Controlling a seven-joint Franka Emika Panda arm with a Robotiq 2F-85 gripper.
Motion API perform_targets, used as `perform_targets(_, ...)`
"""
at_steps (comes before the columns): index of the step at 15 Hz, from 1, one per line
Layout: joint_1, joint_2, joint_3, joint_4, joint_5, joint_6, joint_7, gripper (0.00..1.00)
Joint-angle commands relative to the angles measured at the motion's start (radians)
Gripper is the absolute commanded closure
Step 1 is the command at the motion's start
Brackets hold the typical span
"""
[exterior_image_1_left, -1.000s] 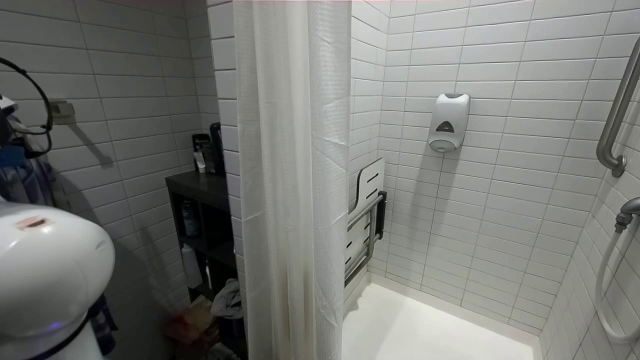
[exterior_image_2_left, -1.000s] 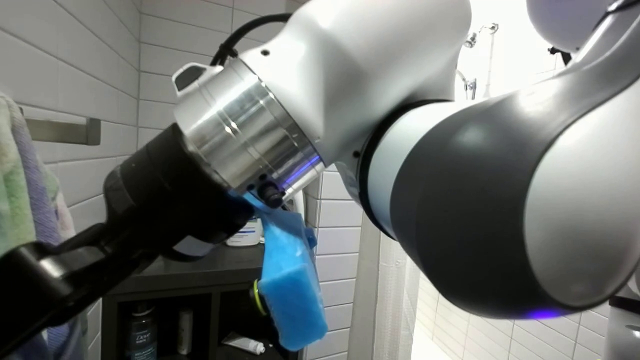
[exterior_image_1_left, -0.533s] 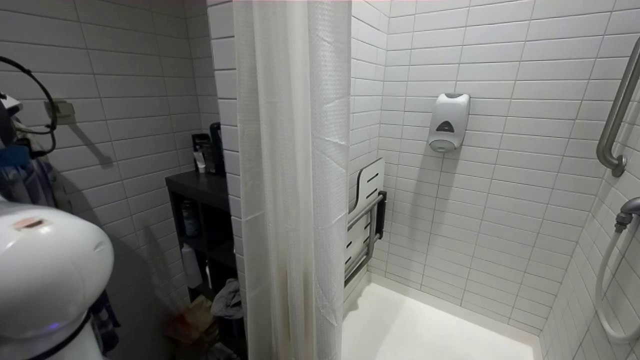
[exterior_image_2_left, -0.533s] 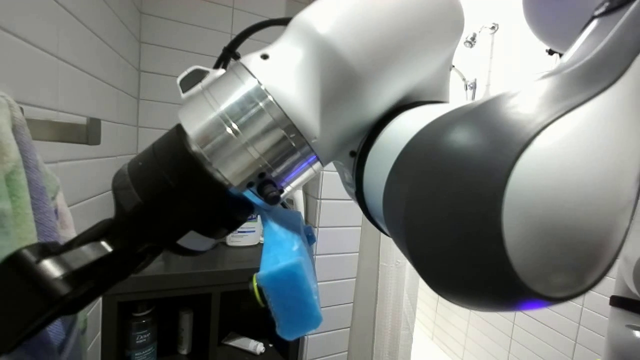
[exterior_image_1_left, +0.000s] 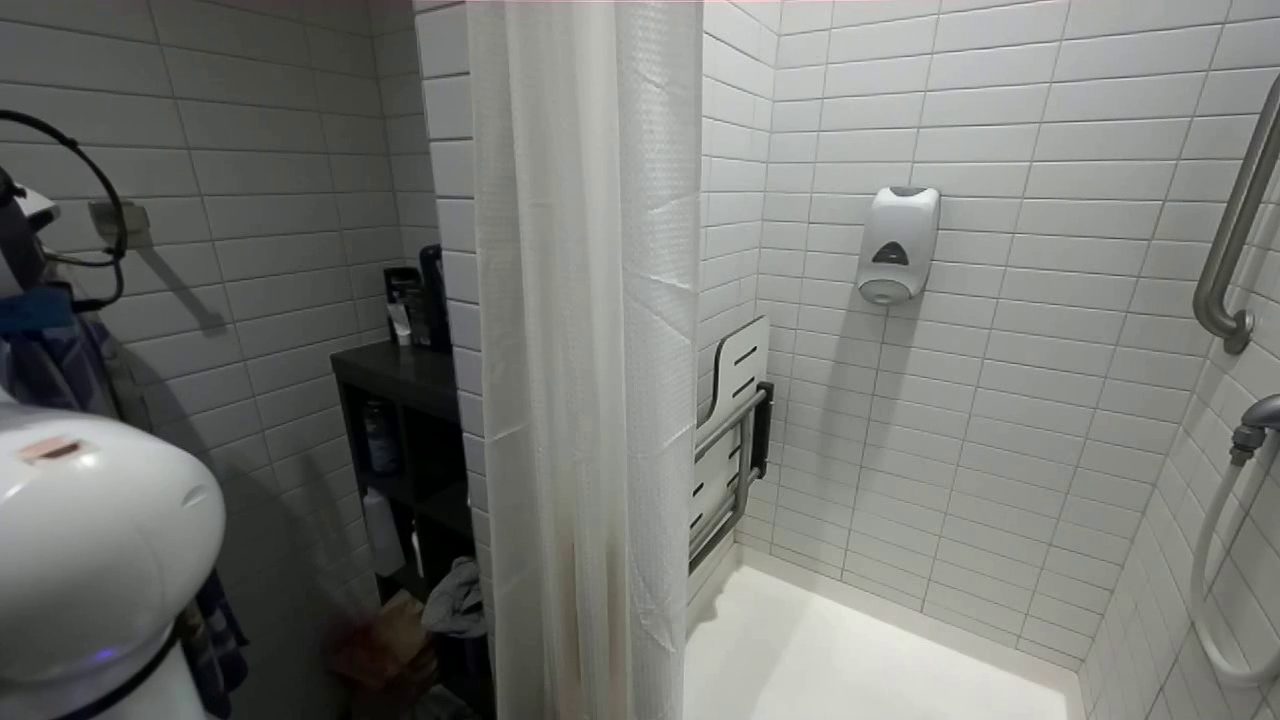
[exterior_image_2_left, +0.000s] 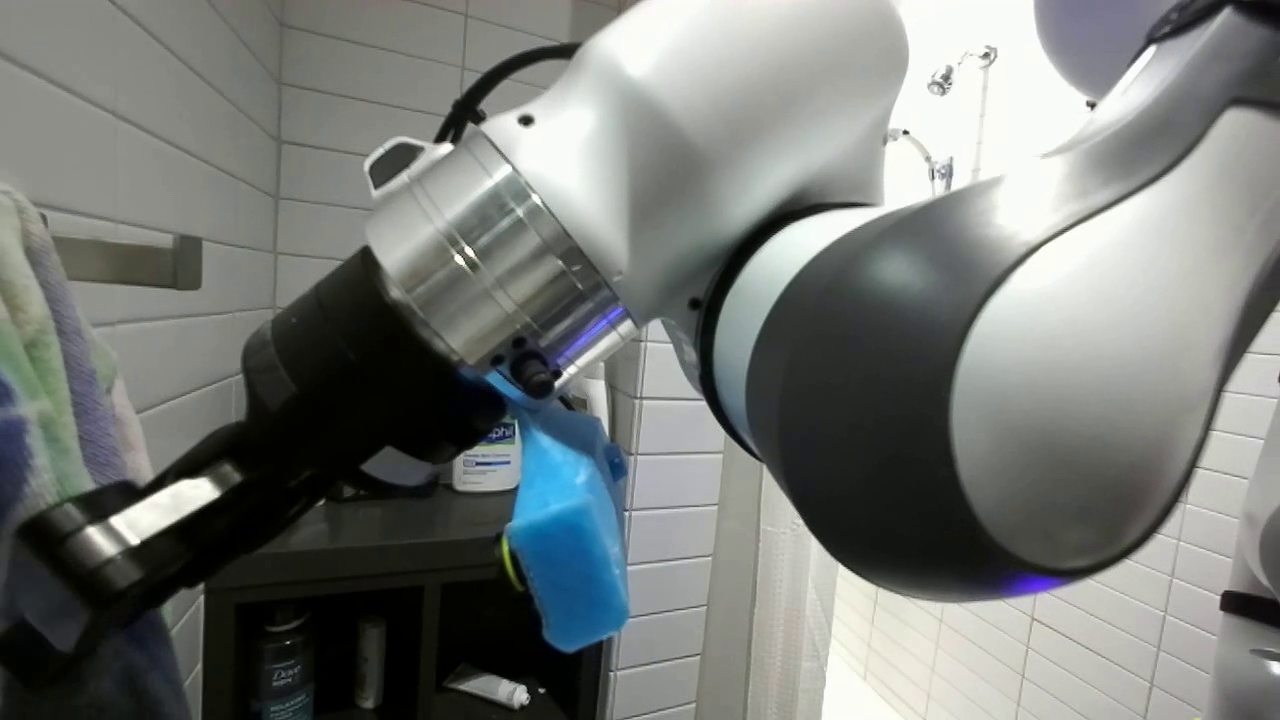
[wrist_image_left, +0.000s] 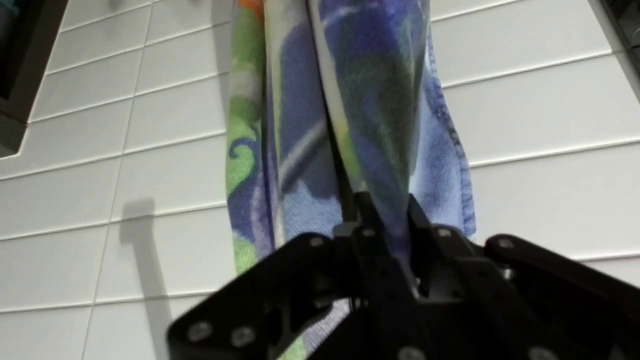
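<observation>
– Where's our towel (exterior_image_2_left: 60, 340)?
– Far left in an exterior view, hanging at the bar (exterior_image_2_left: 120, 262); the shelf (exterior_image_2_left: 400, 525) stands further right.
– And our gripper (wrist_image_left: 390, 214)?
– Nearly closed in the wrist view, pinching a fold of the towel.
– How should it handle?
– Light, soft and limp, we judge, not fragile; one layer could slip, so we want a gathered fold like this.

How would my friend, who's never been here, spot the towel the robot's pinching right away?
Start with the big white tiled wall in the wrist view. In front of it hangs a long, folded towel, one fold pinched by the black end effector. The wall is plain white, but the towel is splashed with blue, purple and green.
</observation>
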Motion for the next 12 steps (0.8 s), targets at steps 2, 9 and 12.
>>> perform_targets(2,-0.037,-0.023,0.022,-0.012,-0.007,0.009,0.022,0.97)
perform_targets(9,-0.011,-0.147,0.013,-0.006,0.028,0.011,0.066,0.97)
perform_targets(12,-0.016,-0.239,0.014,-0.011,0.037,0.016,0.094,0.97)
